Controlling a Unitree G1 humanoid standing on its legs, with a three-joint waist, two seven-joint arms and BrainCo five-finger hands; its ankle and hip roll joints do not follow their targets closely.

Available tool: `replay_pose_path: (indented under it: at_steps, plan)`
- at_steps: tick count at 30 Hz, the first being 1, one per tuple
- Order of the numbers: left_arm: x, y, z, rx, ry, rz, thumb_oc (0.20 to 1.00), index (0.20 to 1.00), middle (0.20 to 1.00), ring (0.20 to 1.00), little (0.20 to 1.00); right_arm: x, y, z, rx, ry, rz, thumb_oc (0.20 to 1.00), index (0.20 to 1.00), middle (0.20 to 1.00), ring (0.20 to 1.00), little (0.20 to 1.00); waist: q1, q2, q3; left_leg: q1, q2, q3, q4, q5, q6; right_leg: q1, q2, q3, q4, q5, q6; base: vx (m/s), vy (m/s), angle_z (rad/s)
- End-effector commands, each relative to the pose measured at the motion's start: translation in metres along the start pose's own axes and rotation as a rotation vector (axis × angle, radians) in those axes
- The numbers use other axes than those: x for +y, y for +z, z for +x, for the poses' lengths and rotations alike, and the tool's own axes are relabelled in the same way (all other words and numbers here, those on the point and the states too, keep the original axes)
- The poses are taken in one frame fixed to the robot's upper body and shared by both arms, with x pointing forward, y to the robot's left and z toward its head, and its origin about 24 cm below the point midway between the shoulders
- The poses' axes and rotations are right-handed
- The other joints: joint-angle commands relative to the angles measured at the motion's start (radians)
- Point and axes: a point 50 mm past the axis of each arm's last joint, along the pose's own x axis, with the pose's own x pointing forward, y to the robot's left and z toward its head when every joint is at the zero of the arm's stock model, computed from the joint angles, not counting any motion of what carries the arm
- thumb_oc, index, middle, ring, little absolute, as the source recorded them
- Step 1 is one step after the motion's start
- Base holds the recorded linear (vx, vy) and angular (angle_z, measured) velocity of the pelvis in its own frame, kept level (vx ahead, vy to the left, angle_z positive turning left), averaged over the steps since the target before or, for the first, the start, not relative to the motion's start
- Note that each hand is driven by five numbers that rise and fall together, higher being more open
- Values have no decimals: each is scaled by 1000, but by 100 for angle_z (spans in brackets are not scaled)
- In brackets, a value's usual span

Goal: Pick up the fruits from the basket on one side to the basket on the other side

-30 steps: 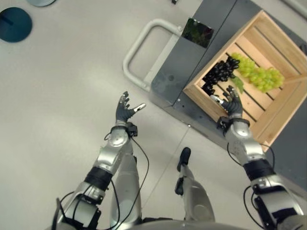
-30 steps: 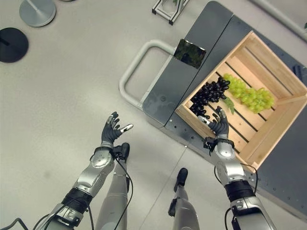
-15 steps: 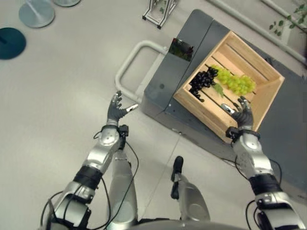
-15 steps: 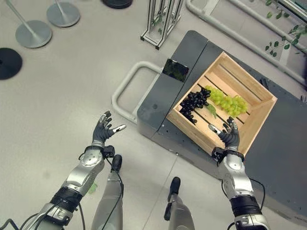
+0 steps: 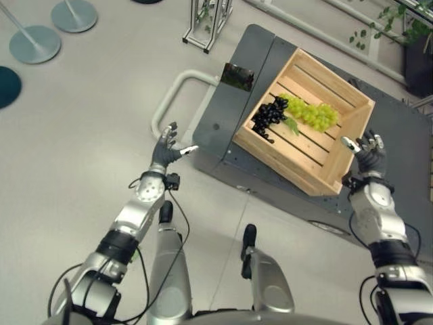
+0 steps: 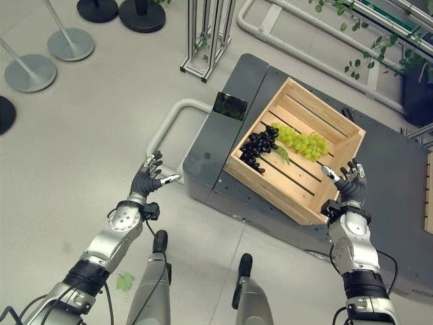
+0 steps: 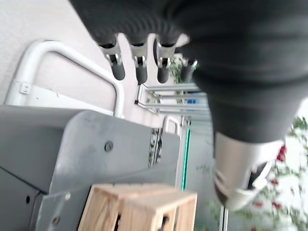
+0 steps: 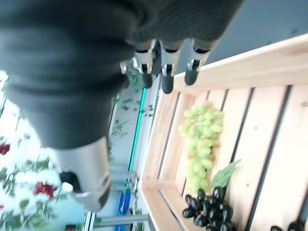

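Note:
A wooden crate sits on a grey cart. Inside it lie a bunch of green grapes and a bunch of dark grapes, side by side, the dark ones by the left wall. My right hand hovers open and empty just outside the crate's right corner; in the right wrist view its fingers point over the crate rim toward the green grapes and dark grapes. Over the floor, my left hand is held open and empty beside the cart's white handle, fingers straight.
Round stanchion bases and a metal frame stand occupy the floor at the back left. Potted plants line the back right. The edge of another wooden piece shows at the far right. A green leaf lies on the floor.
The camera has swung, shifting the whole scene. My right hand has moved from over the crate's near edge by the dark grapes to outside its right corner. The left hand stays open.

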Motion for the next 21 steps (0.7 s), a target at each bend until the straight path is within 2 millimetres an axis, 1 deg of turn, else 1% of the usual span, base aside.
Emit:
replay_pose_path:
  at_steps: [1,2,3,4,5,6,7,8,9,12,14,15,16,17,18,19,20,21]
  plan:
    - [-17,24,4,-125,-35,-118,1000,1000,1000,1000,1000,-14,39,11,-145,-27,-16,1000,1000,1000,1000,1000,-18,67,-63,127,-41,47,-167,-51,51,5,-50,3,73,-3,22,11,-158,-67]
    - [-15,27,3,-144,-36,-128,1000,1000,1000,1000,1000,-6,41,11,-153,0,-29,1000,1000,1000,1000,1000,-25,71,-67,130,-22,59,-142,-61,38,-12,-69,-23,55,38,32,23,-116,-27]
    - [-13,28,2,-149,-31,-132,1000,1000,1000,1000,1000,-2,41,11,-156,15,-33,1000,1000,1000,1000,1000,-24,73,-70,131,-11,68,-124,-66,34,-15,-71,-46,71,35,35,23,-127,-25]
    - [-12,28,1,-152,-28,-136,1000,1000,1000,1000,1000,2,41,10,-157,34,-41,1000,1000,1000,1000,1000,-23,80,-70,136,0,76,-114,-67,33,-30,-65,-63,119,9,31,8,-93,-31]
    - [-12,27,1,-147,-36,-142,1000,1000,1000,1000,1000,6,39,10,-153,54,-67,1000,1000,1000,1000,1000,-22,79,-82,138,5,90,-114,-71,26,-8,-58,-75,107,-16,27,15,-169,-49]
    - [-17,27,2,-144,-46,-155,1000,1000,1000,1000,1000,9,39,10,-150,60,-78,1000,1000,1000,1000,1000,-33,83,-93,137,4,96,-117,-78,22,16,-54,-48,29,-25,31,31,-157,-53]
    - [-16,27,2,-144,-41,-170,1000,1000,1000,1000,1000,15,42,10,-164,82,-86,1000,1000,1000,1000,1000,-31,90,-99,151,14,108,-124,-72,15,31,-46,-64,25,-15,31,71,-177,-47]
    - [-14,24,1,-134,-32,-178,1000,1000,1000,1000,1000,18,42,9,-169,97,-124,1000,1000,1000,1000,1000,-39,94,-108,153,24,114,-113,-73,8,39,-34,-45,15,-20,33,99,-165,-56]
    - [-12,22,-1,-132,-30,-188,1000,1000,1000,1000,1000,21,45,8,-185,120,-167,1000,1000,1000,1000,1000,-40,98,-114,163,40,125,-97,-81,3,44,-22,-40,11,-24,28,131,-208,-61]
    - [-13,17,-6,-113,-19,-226,1000,1000,1000,1000,1000,29,52,6,-224,163,-226,1000,1000,1000,1000,1000,-61,119,-126,198,72,140,-83,-91,-7,60,11,-28,-4,-47,11,131,-203,-60]
    - [-13,11,-10,-96,-8,-246,1000,1000,1000,1000,1000,33,57,0,-259,202,-268,1000,1000,1000,1000,1000,-80,135,-126,220,89,149,-56,-105,-10,67,37,-10,8,-76,-7,136,-198,-38]
    - [-15,7,-12,-81,-8,-255,1000,1000,1000,1000,1000,34,57,-2,-268,217,-277,1000,1000,1000,1000,1000,-88,142,-125,228,96,148,-36,-111,-12,75,48,0,11,-87,-17,89,-110,-45]
    - [-15,7,-12,-81,-8,-255,1000,1000,1000,1000,1000,34,57,-2,-268,217,-277,1000,1000,1000,1000,1000,-87,142,-125,228,96,148,-36,-111,-12,75,49,0,12,-87,-17,117,-165,-51]
    - [-14,1,-17,-65,2,-269,1000,1000,1000,1000,1000,37,59,-6,-286,247,-313,1000,1000,1000,1000,1000,-103,150,-127,238,100,141,4,-119,-15,86,71,20,10,-105,-34,103,-175,-35]
    - [-15,-1,-18,-60,1,-274,1000,1000,1000,1000,1000,38,61,-6,-293,259,-327,1000,1000,1000,1000,1000,-103,149,-127,239,96,130,25,-121,-16,93,79,28,7,-111,-42,139,-233,-40]
    - [-15,-2,-19,-56,3,-280,1000,1000,1000,1000,1000,42,63,-7,-304,280,-342,1000,1000,1000,1000,1000,-104,151,-122,241,92,107,57,-124,-18,105,96,42,4,-122,-55,110,-193,-34]
    - [-16,-3,-21,-53,1,-287,1000,1000,1000,1000,1000,45,65,-8,-311,297,-342,1000,1000,1000,1000,1000,-101,152,-117,239,87,71,101,-113,-22,117,114,52,1,-133,-67,103,-184,-40]
    - [-17,-5,-22,-47,3,-291,1000,1000,1000,1000,1000,47,65,-8,-315,310,-337,1000,1000,1000,1000,1000,-95,148,-116,227,73,34,136,-74,-25,124,126,62,-7,-133,-80,94,-198,-30]
